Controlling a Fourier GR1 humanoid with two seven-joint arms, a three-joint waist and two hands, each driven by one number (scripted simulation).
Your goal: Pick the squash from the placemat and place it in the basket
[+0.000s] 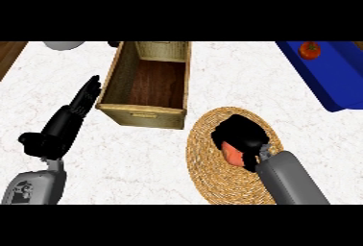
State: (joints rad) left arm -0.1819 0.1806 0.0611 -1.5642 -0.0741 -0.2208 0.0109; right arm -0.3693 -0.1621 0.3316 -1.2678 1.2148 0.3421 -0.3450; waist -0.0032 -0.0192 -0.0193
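Squash (233, 153) is on the round woven placemat (212, 180), low down at about 5 o'clock from the middle of the counter (241, 77). Only a small orange bit of it shows. The rest is hidden under the right hand (241, 134). That black hand is curled down over the squash, with its fingers bent round it. Its grey arm comes up from the bottom edge at 5 o'clock. I cannot tell if the squash is lifted or lying on the mat.

The basket (142, 115) is a box with tan sides and a dark brown floor inside. It stands at 11 o'clock from the placemat, near it but not touching. Nothing shows inside it.

The left hand (67, 122) is at 9 o'clock, over the white counter. Its fingers are straight and point toward 1 o'clock, and it holds nothing. The fingertips are just beside the left wall of the basket. I cannot tell if they touch it.

Far off at 2 o'clock lies a blue tray (333, 81) with a red tomato (309, 49) on it. At 11 o'clock, at the top edge, a white round thing (64, 45) peeks in.
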